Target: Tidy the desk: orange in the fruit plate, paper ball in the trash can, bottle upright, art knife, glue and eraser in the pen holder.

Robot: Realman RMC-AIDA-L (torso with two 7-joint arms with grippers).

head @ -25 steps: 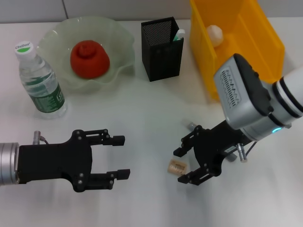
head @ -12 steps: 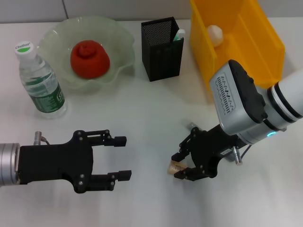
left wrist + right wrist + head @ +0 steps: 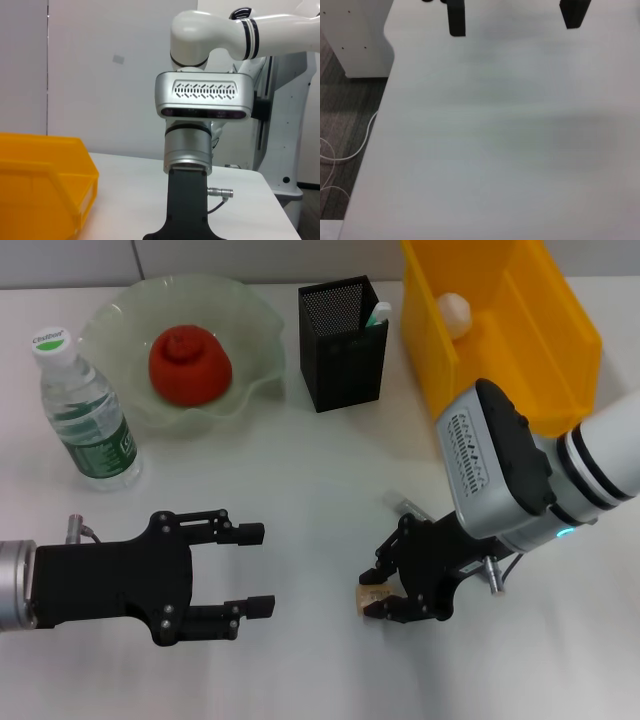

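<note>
**Eraser pinched by right pincer, lower centre-right of head view**

The right pincer (image 3: 383,592) is seen low on the worktop (image 3: 300,470), its fingers closed around the eraser (image 3: 372,597), which is touching the surface. The left pincer (image 3: 252,570) is held open at lower left, nothing between its fingers, well apart from the eraser.

The orange (image 3: 190,363) is seated in the plate (image 3: 255,370) at upper left. The bottle (image 3: 84,412) is standing upright just left of the plate. The pen holder (image 3: 340,350) is placed at upper centre, with a white-and-green item showing at its inner right edge. The paper ball (image 3: 453,312) is lying inside the trash can (image 3: 560,340) at upper right.

In the left wrist view the right arm (image 3: 202,95) is seen beside the trash can (image 3: 45,185).
</note>
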